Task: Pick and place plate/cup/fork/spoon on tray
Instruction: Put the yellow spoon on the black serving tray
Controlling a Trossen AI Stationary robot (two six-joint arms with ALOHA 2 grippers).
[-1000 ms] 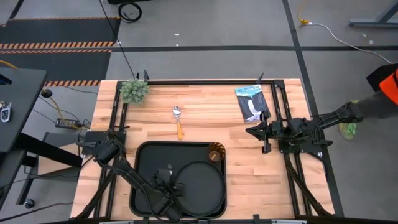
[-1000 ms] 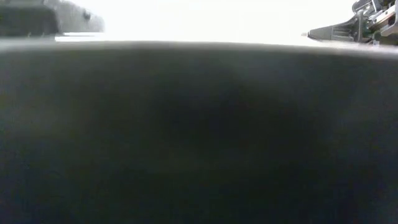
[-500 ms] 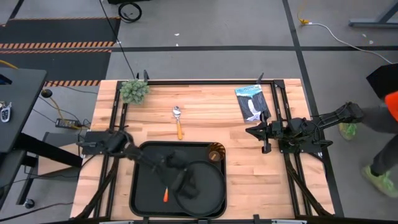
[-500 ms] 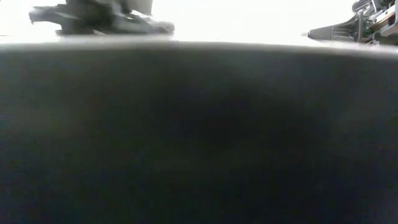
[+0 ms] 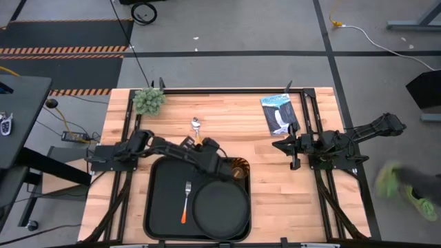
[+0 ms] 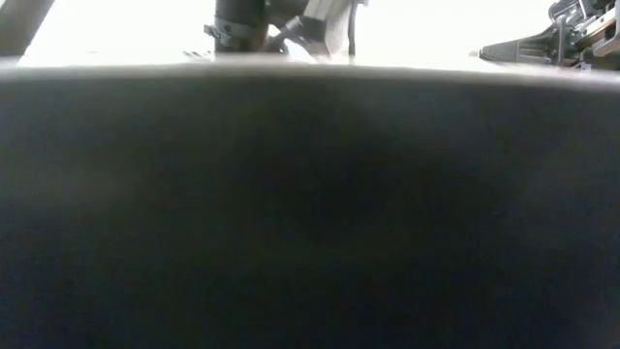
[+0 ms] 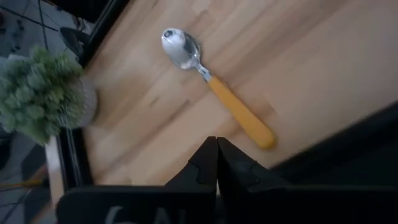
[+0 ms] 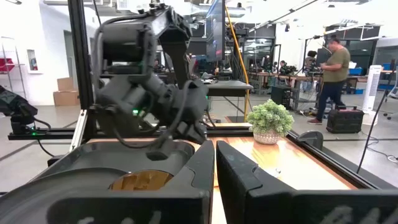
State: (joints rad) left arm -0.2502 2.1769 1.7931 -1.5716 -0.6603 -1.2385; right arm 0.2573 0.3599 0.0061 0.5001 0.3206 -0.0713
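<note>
The black tray (image 5: 162, 200) lies at the table's near middle. On it lie the round black plate (image 5: 220, 207), at its near right, and the red-handled fork (image 5: 186, 202) left of the plate. The amber cup (image 5: 239, 169) stands in the tray's far right corner. The yellow-handled spoon (image 5: 196, 127) lies on the wood beyond the tray, bowl toward the far edge; it also shows in the left wrist view (image 7: 214, 93). My left gripper (image 5: 204, 147) is shut and empty over the tray's far rim, by the spoon's handle end. My right gripper (image 5: 279, 146) is shut and empty at the table's right.
A small potted plant (image 5: 148, 101) stands at the far left corner and a black-and-white packet (image 5: 278, 114) lies at the far right. In the low view the tray's dark wall (image 6: 310, 213) fills nearly all of the picture. A person's foot (image 5: 393, 182) shows on the floor at the right.
My left gripper has gone from the tray's near part, left of the plate, toward the table's far edge, and is now over the tray's far rim by the spoon. The fork now shows lying on the tray beside the plate.
</note>
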